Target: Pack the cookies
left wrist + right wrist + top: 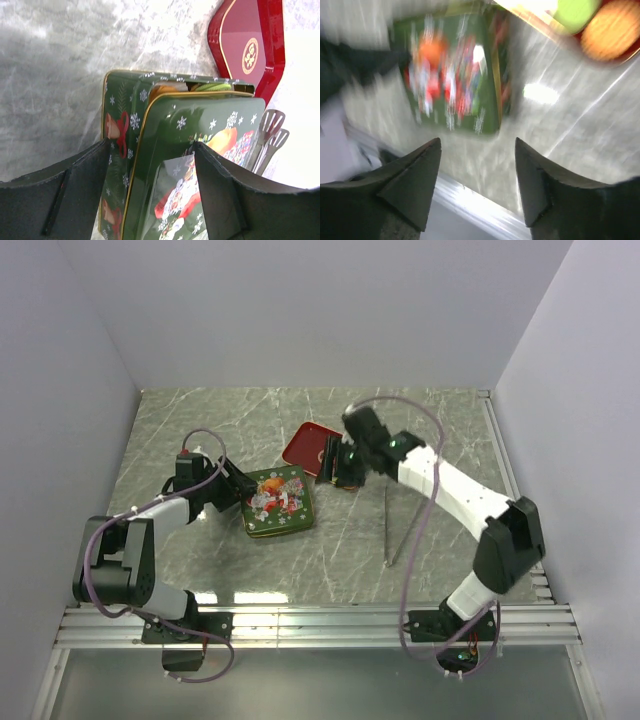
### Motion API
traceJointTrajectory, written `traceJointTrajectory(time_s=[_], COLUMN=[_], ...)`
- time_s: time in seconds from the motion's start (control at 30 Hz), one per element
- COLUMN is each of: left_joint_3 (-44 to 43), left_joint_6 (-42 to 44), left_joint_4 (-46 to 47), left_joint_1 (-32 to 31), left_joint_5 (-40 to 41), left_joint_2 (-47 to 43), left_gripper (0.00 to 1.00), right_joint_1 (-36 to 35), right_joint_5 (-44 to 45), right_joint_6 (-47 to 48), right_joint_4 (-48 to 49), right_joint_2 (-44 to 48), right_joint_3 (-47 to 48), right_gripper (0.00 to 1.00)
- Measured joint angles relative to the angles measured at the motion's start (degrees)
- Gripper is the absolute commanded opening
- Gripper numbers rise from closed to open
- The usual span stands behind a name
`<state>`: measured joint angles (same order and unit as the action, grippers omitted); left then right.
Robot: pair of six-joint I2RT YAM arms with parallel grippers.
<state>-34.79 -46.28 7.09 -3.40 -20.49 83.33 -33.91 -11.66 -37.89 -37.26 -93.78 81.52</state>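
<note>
A green Christmas tin (279, 502) lies on the table with its picture lid (200, 125) askew on the base. In the gap at the tin's far end show two cookies, an orange one (162, 90) and a green one (213, 86). My left gripper (152, 145) is open at the tin's left edge (236, 490): one finger is beside the base, the other over the lid. My right gripper (477, 142) is open and empty, hovering right of the tin (338, 475). In its blurred view a green cookie (575, 11) and an orange cookie (612, 30) lie by a red rim.
A red tray (303, 443) with a gold emblem (250, 48) lies behind the tin. Metal tongs (389, 530) lie on the marble to the right of the tin, also seen from the left wrist (267, 135). White walls enclose the table; a metal rail runs along the near edge.
</note>
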Motion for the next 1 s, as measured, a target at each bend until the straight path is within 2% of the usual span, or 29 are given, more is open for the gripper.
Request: traceJointTrajectory(time_s=[0.1,0.2,0.3,0.5,0.73,1.0], left_joint_3=[-0.7,-1.4,-2.0,-3.4,-5.0,-6.8], left_joint_6=[0.2,0.2,0.2,0.2,0.7,1.7], left_joint_4=[-0.1,-0.1,-0.3,-0.9,-1.6,-2.3], left_joint_1=[0.0,0.0,0.0,0.0,0.0,0.0], left_joint_5=[0.4,0.5,0.5,0.5,0.9,0.8], left_joint_2=[0.6,1.2,1.7,2.7,3.9,5.4], left_gripper=[0.73,0.73,0.73,0.73,0.73,0.75], right_joint_1=[-6.2,-12.4,-15.8,-20.7,-23.1,-23.9], right_joint_5=[-0.2,-1.4,-1.9,-0.5,1.9,7.3], right_joint_6=[1.3,1.6,1.3,1.9,3.5,5.9], right_joint_4=[0.5,1.3,2.7,7.9,12.2,12.0], right_joint_2=[4.6,6.3,5.6,-0.2,-8.2,-15.3], right_joint_3=[-6.8,-13.2,-16.6,-16.1,-12.8,-4.8], right_gripper=[0.41,0.3,0.24,0.16,0.12,0.1])
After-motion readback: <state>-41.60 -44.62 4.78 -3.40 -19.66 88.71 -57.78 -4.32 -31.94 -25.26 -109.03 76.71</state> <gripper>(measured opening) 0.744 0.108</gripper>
